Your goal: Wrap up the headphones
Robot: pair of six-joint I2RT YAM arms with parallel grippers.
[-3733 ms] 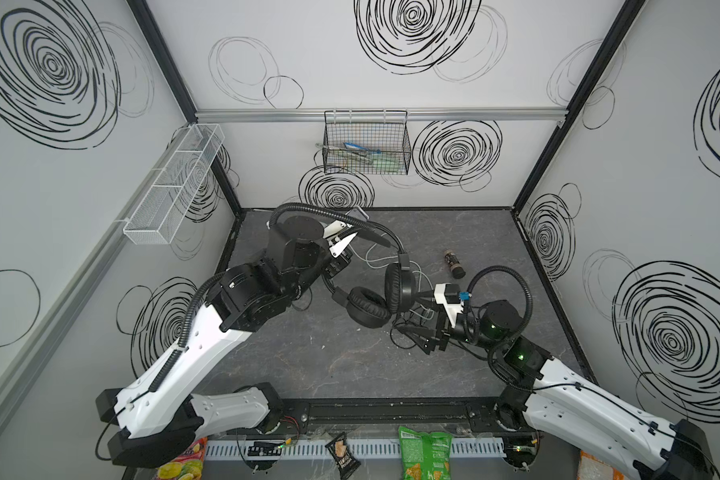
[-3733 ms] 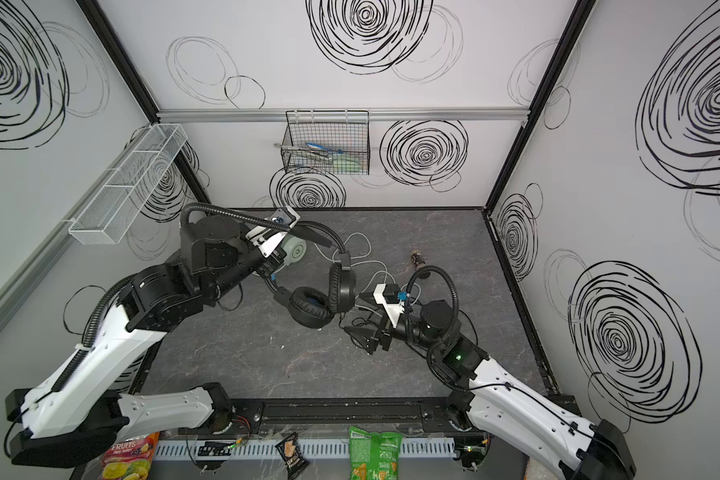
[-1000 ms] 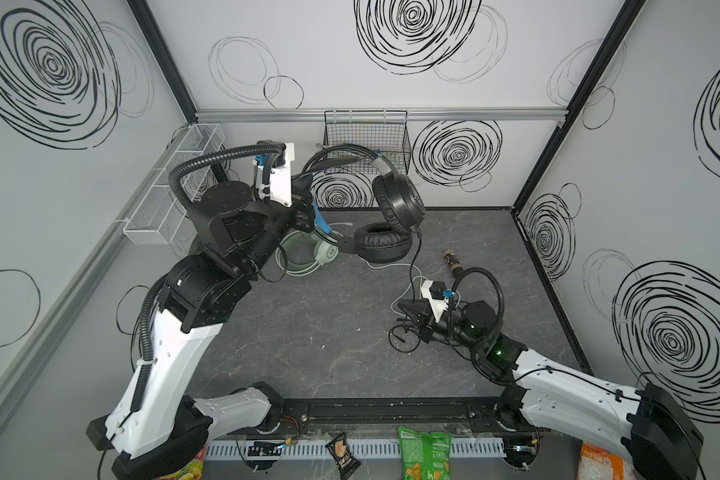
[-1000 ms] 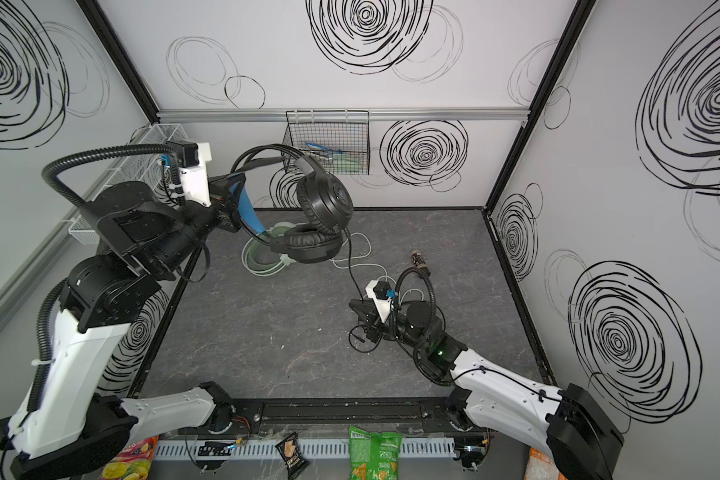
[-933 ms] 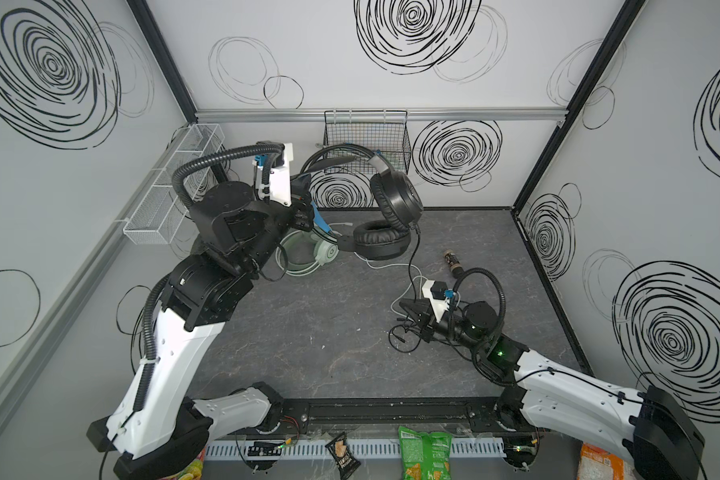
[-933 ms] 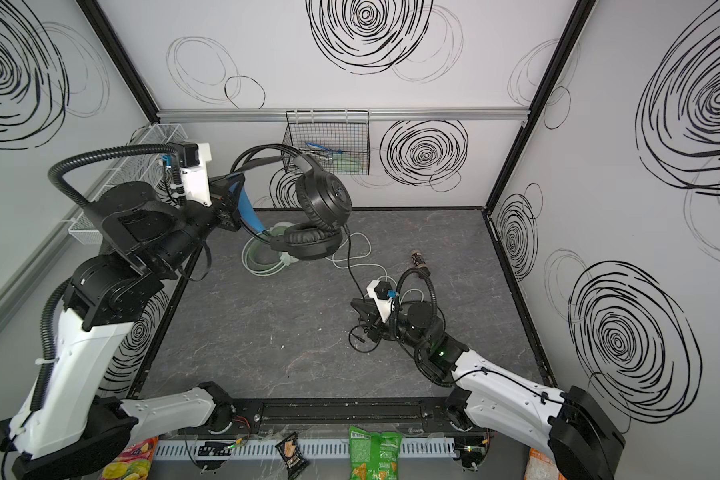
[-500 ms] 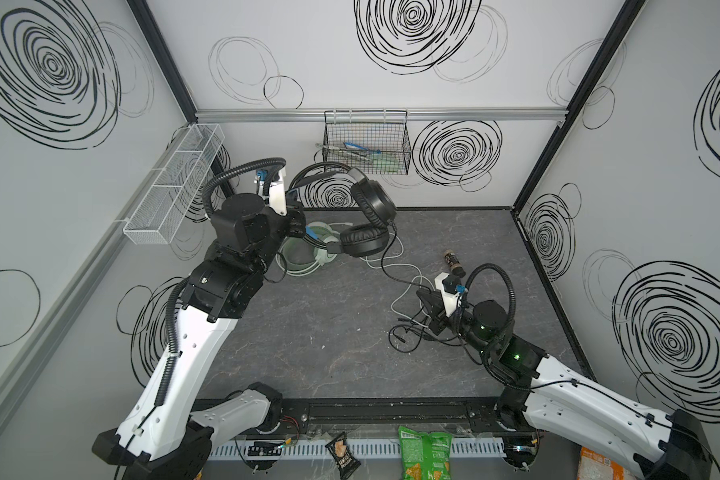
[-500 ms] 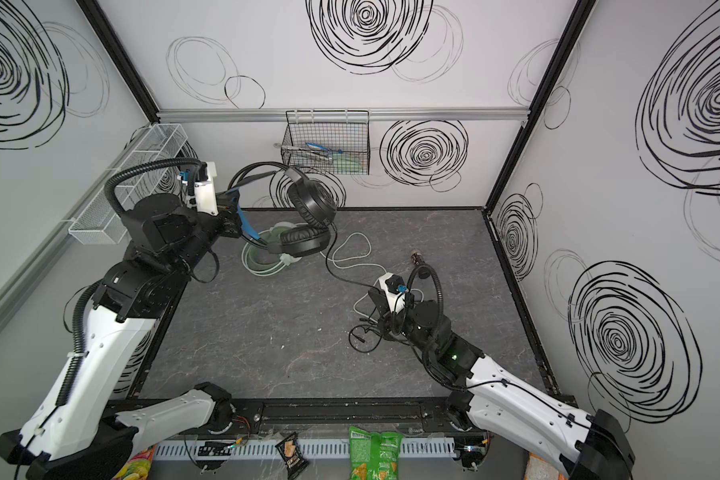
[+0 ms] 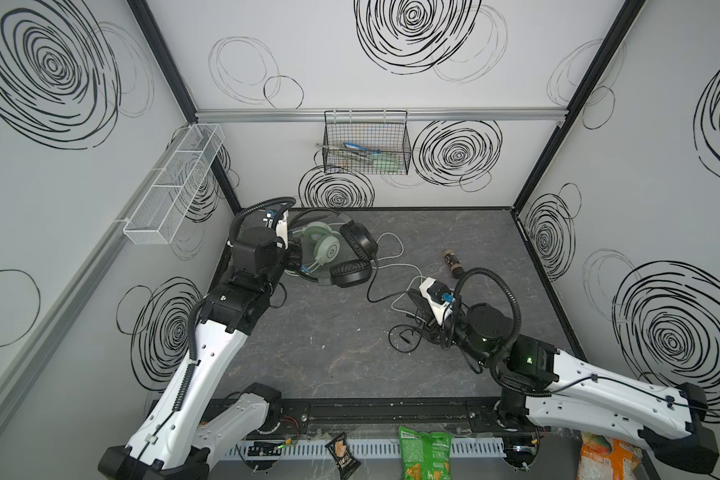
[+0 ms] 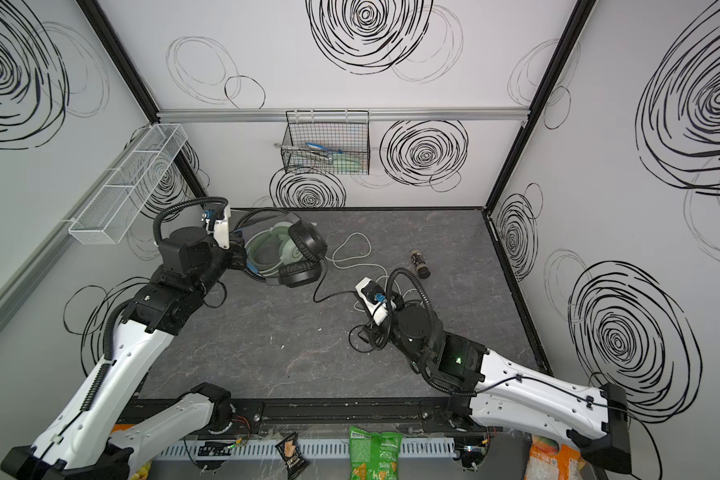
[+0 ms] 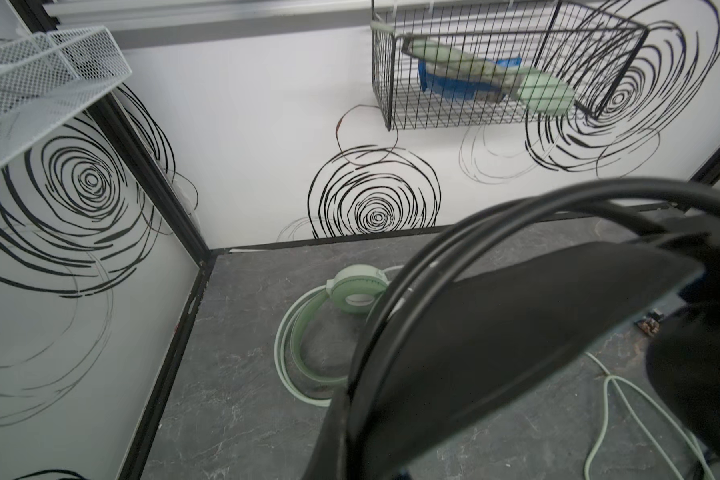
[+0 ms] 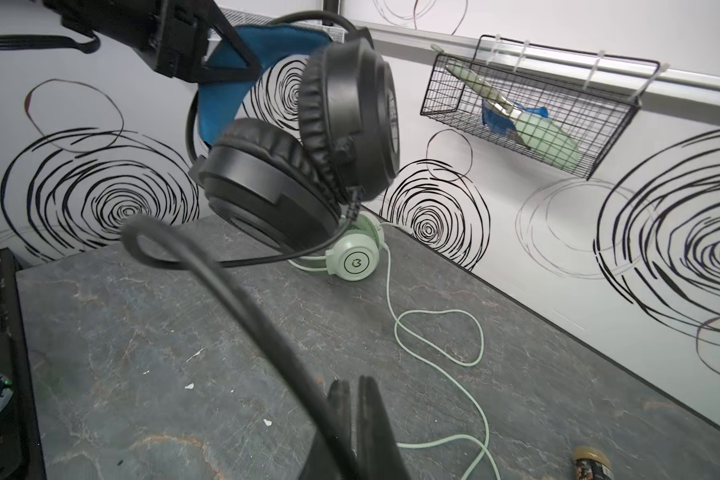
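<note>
Over the last 1 second I have watched the left arm drop a little from up near the wire basket [image 9: 366, 145] but stay high in the back-left corner. The left gripper [image 12: 208, 58] stays clamped on the blue-lined headband of the black headset [image 9: 350, 257], whose 2 earcups hang clear of the floor in the right wrist view. In both top views they overlap the mint-green headset [image 9: 325, 249], which lies on the floor by the back wall. I cannot tell whether the 2 headsets touch.

The right gripper [image 12: 352, 384] is held high at centre-right, its fingers pressed together. The black cable [image 12: 242, 299] runs to them, so I judge it pinched there, though the contact is hidden. The rest of that cable lies in a loose coil below the gripper.

With the headset lowered, the cable sags in the air instead of stretching taut, and no turn sits around the headset yet. The mint-green headset's pale cable [image 12: 437, 328] lies unwrapped across the floor.
</note>
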